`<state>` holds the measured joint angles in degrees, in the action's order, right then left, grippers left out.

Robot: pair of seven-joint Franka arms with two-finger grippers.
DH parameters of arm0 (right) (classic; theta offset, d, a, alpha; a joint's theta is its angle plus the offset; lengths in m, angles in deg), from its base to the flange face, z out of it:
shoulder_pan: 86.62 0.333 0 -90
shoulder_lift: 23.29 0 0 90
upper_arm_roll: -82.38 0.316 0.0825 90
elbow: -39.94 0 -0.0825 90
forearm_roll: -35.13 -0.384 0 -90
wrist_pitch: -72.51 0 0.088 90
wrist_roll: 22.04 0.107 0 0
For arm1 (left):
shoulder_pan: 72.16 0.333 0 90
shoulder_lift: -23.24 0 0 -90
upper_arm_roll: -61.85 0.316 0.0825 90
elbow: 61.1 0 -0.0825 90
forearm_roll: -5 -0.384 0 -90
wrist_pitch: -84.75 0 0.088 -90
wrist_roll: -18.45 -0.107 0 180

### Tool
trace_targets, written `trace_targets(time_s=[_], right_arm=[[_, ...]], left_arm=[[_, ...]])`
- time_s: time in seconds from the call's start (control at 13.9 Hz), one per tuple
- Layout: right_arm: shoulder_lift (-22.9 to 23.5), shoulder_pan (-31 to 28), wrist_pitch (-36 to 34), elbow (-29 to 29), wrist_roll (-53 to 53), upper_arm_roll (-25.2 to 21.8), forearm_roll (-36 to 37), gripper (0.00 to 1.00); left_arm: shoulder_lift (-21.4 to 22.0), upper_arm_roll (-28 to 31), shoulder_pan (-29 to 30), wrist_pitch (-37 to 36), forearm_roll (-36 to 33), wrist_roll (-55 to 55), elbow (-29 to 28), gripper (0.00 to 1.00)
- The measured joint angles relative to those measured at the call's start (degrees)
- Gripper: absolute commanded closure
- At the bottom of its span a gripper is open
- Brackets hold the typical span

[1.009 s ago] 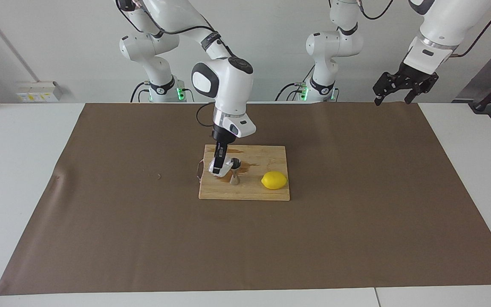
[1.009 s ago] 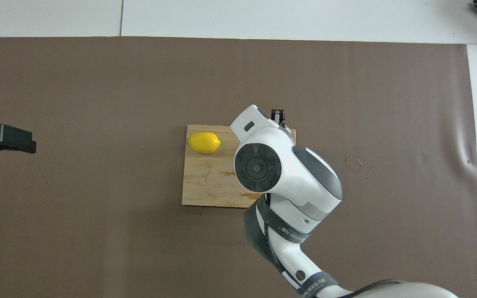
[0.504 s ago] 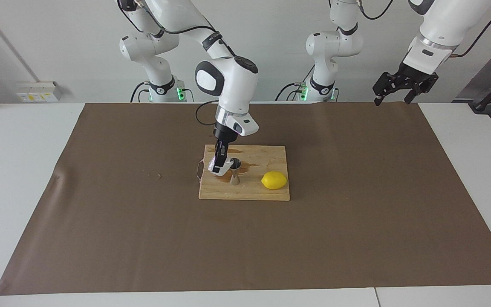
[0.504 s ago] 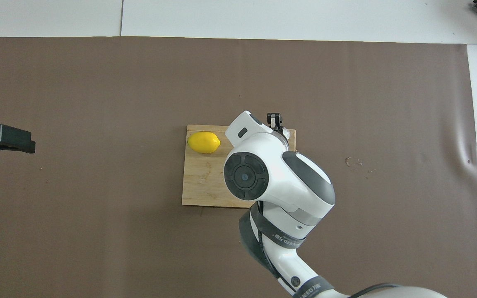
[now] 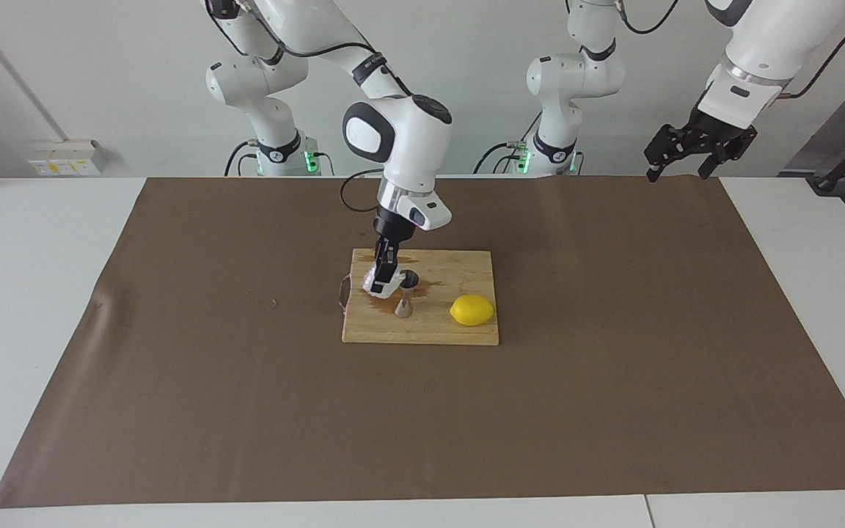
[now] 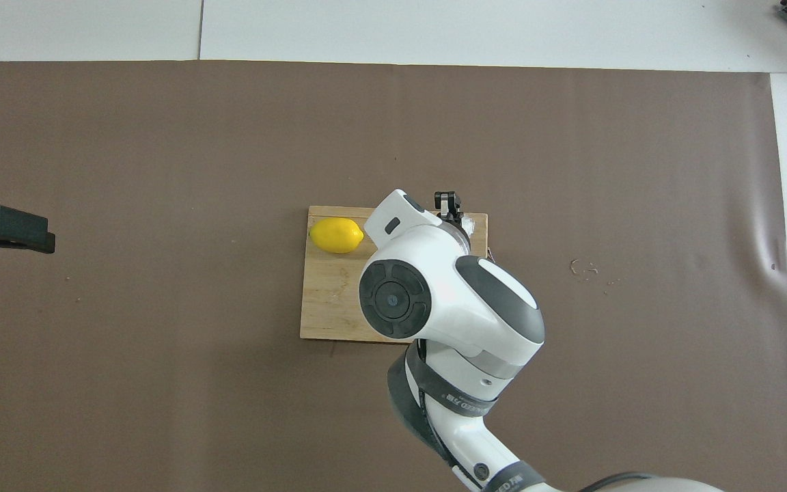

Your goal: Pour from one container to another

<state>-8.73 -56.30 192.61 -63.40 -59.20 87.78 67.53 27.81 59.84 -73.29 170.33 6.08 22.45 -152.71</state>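
On the wooden board (image 5: 459,331) stands the steel jigger (image 5: 404,295), upright, with a dark wet stain around it. The translucent whitish cup (image 5: 380,286) hangs right beside the jigger's top rim, toward the right arm's end, and seems to lean toward it. My right gripper (image 5: 384,276) comes down from above and is shut on the cup. In the overhead view the right arm covers the jigger; only the right gripper's tip (image 6: 449,202) and a bit of the cup (image 6: 469,221) show. My left gripper (image 5: 675,176) waits open, high over the middle of the mat's side at the left arm's end.
A yellow lemon (image 5: 472,310) lies on the board at the left arm's end, beside the jigger. The board (image 6: 328,301) sits mid-mat on a brown mat (image 5: 613,381). The left gripper (image 6: 24,234) shows at the overhead view's edge.
The right arm's wrist has moved slightly toward the left arm's end, and the cup is about where it was beside the jigger. The left arm has barely moved.
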Motion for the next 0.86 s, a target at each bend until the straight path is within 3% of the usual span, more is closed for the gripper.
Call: trace_targets(time_s=[0.86], right_arm=[[-0.7,-1.0,0.1,0.2,3.8,-0.3,-4.0,1.00]], left_arm=[[0.0,-0.1,0.0,0.0,0.0,0.0,0.0,0.00]])
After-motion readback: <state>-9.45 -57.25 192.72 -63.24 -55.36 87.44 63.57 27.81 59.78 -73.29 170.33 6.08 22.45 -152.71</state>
